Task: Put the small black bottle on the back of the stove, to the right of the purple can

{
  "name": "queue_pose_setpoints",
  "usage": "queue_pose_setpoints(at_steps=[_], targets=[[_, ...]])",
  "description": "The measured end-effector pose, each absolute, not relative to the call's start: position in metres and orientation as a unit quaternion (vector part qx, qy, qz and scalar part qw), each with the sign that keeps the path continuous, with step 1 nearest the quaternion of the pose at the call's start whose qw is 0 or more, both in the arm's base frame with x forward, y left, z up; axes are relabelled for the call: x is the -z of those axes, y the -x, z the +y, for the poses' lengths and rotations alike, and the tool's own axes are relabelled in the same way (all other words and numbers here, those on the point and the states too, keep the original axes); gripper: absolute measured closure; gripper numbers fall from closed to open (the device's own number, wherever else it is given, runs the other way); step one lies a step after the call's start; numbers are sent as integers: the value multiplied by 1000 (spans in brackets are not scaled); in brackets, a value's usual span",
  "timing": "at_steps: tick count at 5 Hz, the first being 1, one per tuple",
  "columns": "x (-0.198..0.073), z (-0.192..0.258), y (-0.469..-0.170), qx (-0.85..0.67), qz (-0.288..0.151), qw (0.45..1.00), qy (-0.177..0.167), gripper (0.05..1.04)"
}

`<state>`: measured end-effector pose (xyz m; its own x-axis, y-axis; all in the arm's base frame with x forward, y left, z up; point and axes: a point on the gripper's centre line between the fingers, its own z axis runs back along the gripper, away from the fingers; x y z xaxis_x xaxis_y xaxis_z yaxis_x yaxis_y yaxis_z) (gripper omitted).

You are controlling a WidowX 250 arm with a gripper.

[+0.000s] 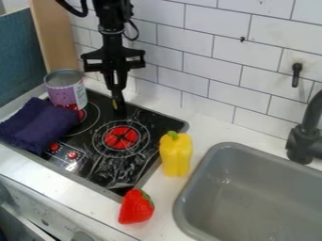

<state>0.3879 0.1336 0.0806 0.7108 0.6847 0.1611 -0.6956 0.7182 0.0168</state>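
Black gripper (117,107) hangs over stove's (140,118) back part, nr tiled wall (166,52); can't tell if it's wide or narrow. Yellow bit (115,104) at its tip, too small to ID. Purple-labelled tin can (66,92) at stove's back corner, dark purple cloth (39,124) just in front. Yellow bell pepper (176,156) btwn stove & grey sink (196,181); red strawberry (134,208) by stove's front corner.

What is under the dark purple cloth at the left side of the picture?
The black stove top continues under the dark purple cloth. Whether anything else lies there cannot be seen, because the folded fabric covers it.
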Motion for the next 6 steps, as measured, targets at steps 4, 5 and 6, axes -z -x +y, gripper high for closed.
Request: queue_pose_setpoints(at_steps=[4, 5, 6], targets=[[-94, 127, -379, -375, -78, 923, -22, 77], [-104, 122, -368, -354, -96, 930, 7, 81], [-117, 120, -333, -304, -103, 947, 20, 83]])
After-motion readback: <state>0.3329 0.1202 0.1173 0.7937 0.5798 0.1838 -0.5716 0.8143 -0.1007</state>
